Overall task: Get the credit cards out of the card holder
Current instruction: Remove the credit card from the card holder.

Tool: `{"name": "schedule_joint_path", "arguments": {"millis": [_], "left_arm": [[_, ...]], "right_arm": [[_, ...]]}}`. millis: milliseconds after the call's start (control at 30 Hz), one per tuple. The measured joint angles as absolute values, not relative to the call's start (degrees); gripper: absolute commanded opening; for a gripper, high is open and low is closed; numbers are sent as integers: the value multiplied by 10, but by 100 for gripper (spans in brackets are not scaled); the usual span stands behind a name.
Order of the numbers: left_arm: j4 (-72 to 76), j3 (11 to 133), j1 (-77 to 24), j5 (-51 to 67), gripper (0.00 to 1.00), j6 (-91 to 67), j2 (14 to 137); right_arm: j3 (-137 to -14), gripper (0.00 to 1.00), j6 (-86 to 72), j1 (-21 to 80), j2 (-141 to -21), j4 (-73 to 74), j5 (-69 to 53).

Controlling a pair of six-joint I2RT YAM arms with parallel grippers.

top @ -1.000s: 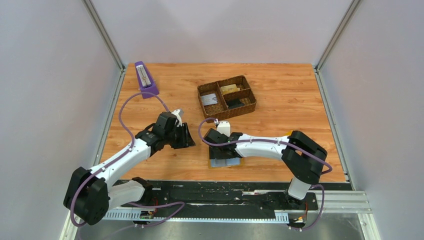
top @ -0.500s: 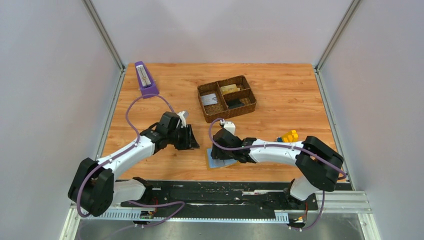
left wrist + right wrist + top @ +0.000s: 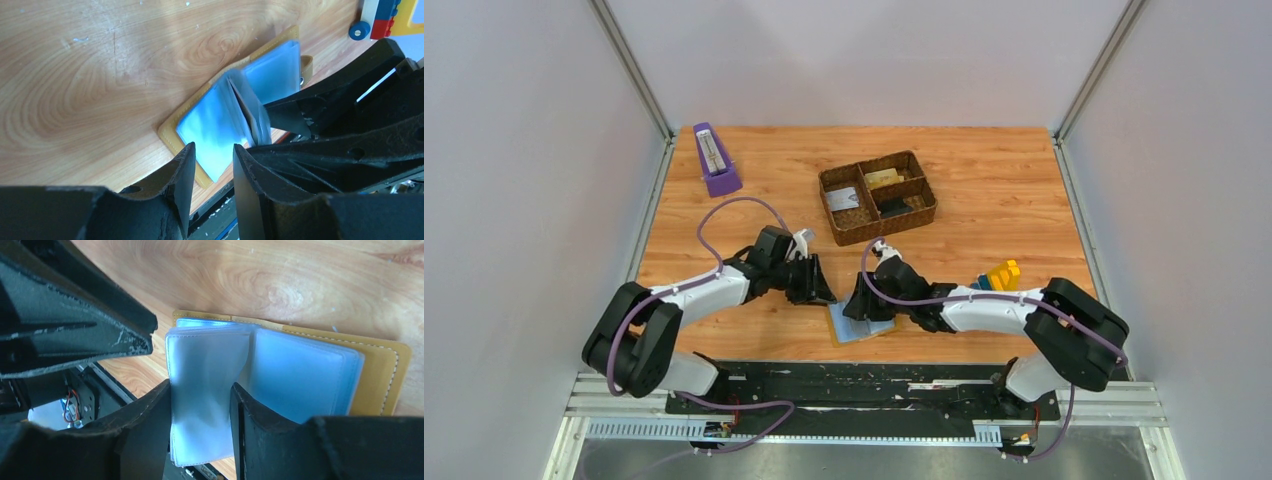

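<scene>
Top view: card holder (image 3: 860,326) lies open near the 6 o'clock edge of the counter (image 3: 1004,200), shifted toward 9 o'clock. Left gripper (image 3: 822,292) has closed in at its 10 o'clock, right gripper (image 3: 856,306) at 12.

Left wrist: fingers (image 3: 180,175) narrowly apart, empty.

Right wrist: fingers (image 3: 150,430) part open astride a loose sleeve (image 3: 205,375), not clamped. No card out yet; extraction looks imminent.

wooden table (image 3: 1004,180), open card holder (image 3: 852,332), woven tray (image 3: 886,226), purple metronome (image 3: 715,160), toy blocks (image 3: 1001,273)
</scene>
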State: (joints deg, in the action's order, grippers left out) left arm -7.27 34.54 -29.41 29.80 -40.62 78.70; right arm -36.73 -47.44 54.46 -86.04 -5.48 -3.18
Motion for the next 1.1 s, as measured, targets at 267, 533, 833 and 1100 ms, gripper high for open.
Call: {"name": "schedule_joint_path", "arguments": {"millis": [267,533,833,1100], "left_arm": [[-33,345,-294,317,41,-419,826],[-11,345,-294,325,41,-422,844],[1,345,-293,329,45,-428,844],[20,345,-293,339,46,-438,843]], "right_arm": [[-331,37,-471,529,-839,-94,-71],[-316,38,-471,519,-835,-119,-95],[-311,39,-471,517,-835,-128,-101],[-311,39,-471,516,-835,-128,-102]]}}
